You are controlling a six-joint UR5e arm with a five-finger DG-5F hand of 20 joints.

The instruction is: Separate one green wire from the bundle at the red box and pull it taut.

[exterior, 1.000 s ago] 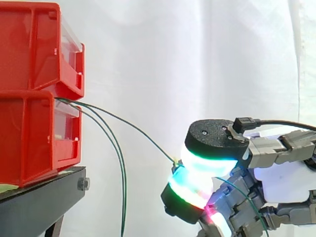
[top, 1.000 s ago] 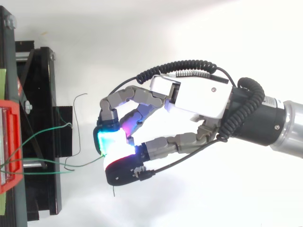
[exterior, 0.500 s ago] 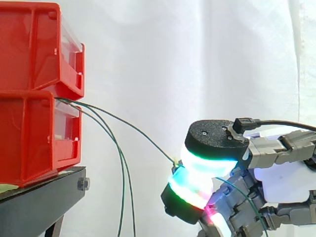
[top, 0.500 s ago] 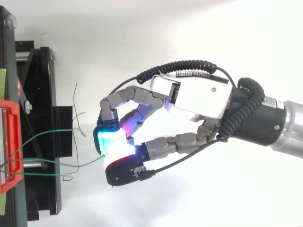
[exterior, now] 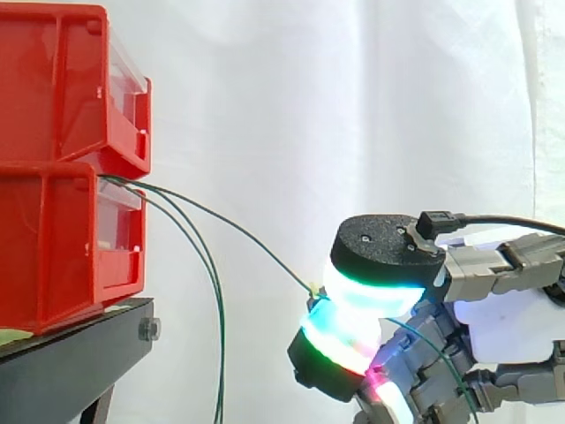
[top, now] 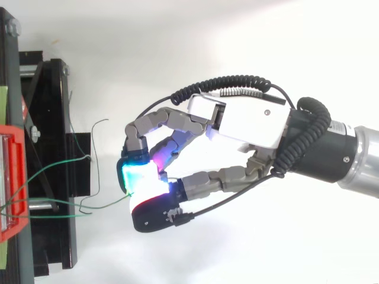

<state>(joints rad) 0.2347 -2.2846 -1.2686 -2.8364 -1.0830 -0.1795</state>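
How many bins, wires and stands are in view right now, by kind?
red bins: 2, stacked
green wires: 3, one pinched in the hand, two loose
black stand: 1
Total: 6

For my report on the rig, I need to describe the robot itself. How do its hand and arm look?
The hand has a white boxy palm and grey segmented fingers. Its thick pads have black caps and glow white, cyan and green, with some magenta. The arm behind it is a black cylinder, then silver metal.
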